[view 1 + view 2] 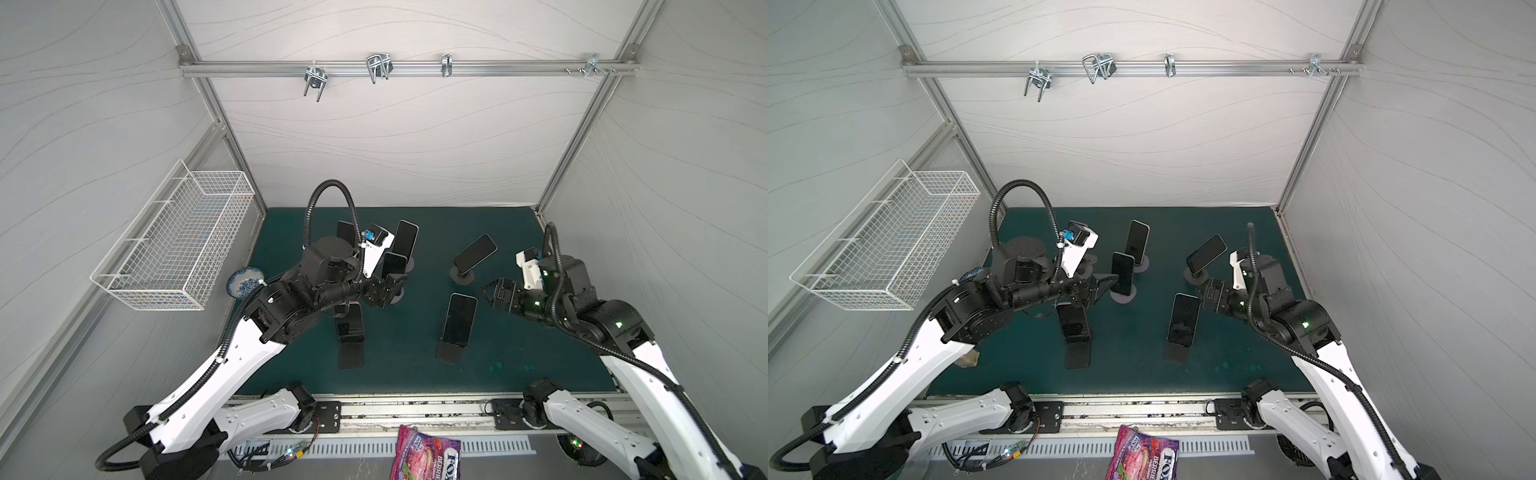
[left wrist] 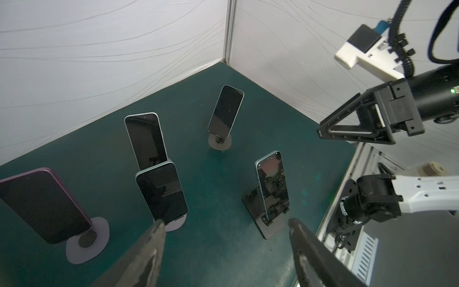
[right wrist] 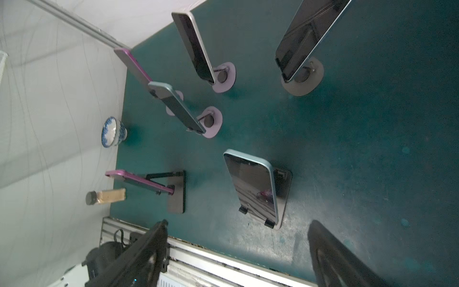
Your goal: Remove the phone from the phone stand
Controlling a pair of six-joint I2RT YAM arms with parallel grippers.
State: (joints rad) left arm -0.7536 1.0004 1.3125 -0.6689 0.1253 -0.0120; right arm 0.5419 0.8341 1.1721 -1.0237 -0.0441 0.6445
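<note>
Several dark-screened phones lean on stands across the green mat. My left gripper is open and empty, hovering just in front of a teal-edged phone on a round lilac stand. My right gripper is also open and empty, beside the top of a light-blue phone propped on a black folding stand. A pink phone on another black stand sits partly under my left arm.
More phones on round stands are at the back and back right. A white wire basket hangs on the left wall. A blue-and-white bowl and a small bottle sit at the mat's left edge. A snack bag lies in front.
</note>
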